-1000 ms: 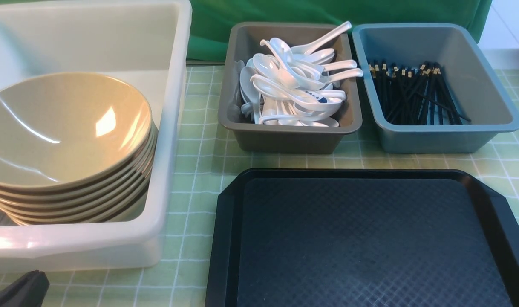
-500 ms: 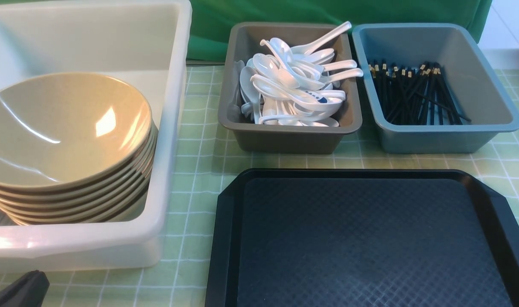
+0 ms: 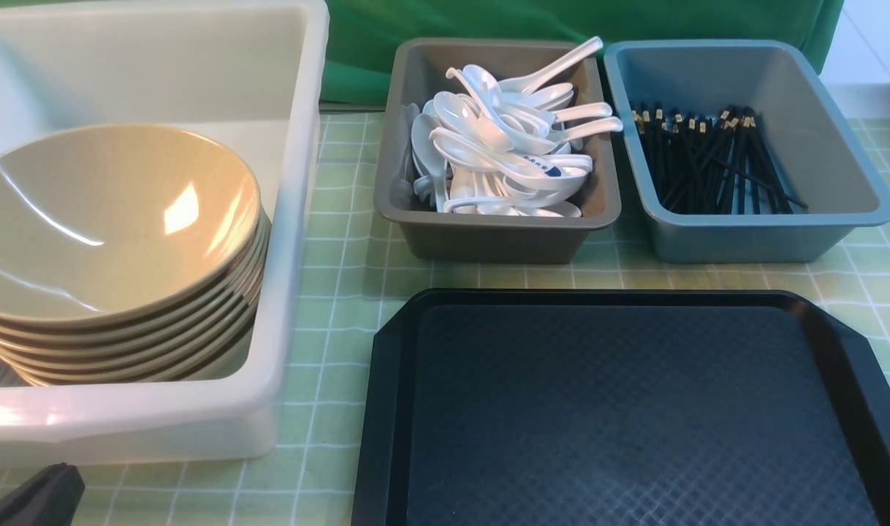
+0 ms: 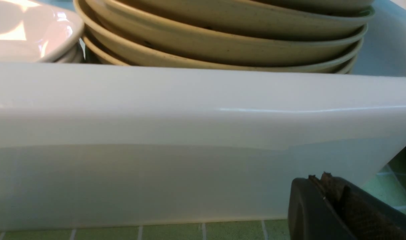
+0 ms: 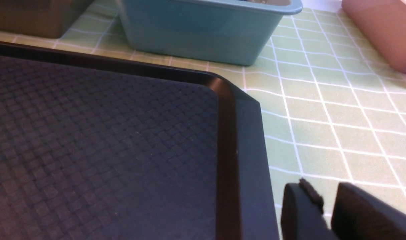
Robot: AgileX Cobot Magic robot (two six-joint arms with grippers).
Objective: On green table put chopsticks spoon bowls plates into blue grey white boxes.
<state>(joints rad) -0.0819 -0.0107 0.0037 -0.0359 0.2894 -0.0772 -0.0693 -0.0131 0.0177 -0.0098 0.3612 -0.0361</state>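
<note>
Black and bare, the textured plastic tray (image 3: 635,409) sits on the green checked tabletop (image 3: 335,277) — nothing has shifted across the last second. Olive ceramic bowls (image 3: 116,241) are stacked in the white plastic box (image 3: 291,219), white spoons (image 3: 503,146) fill the grey box (image 3: 489,234), black chopsticks (image 3: 708,161) lie in the blue box (image 3: 752,234). Sorting looks complete. Left end effector (image 4: 326,196) seems together, parked beside the white box; right end effector (image 5: 326,206) slightly apart — both empty.
</note>
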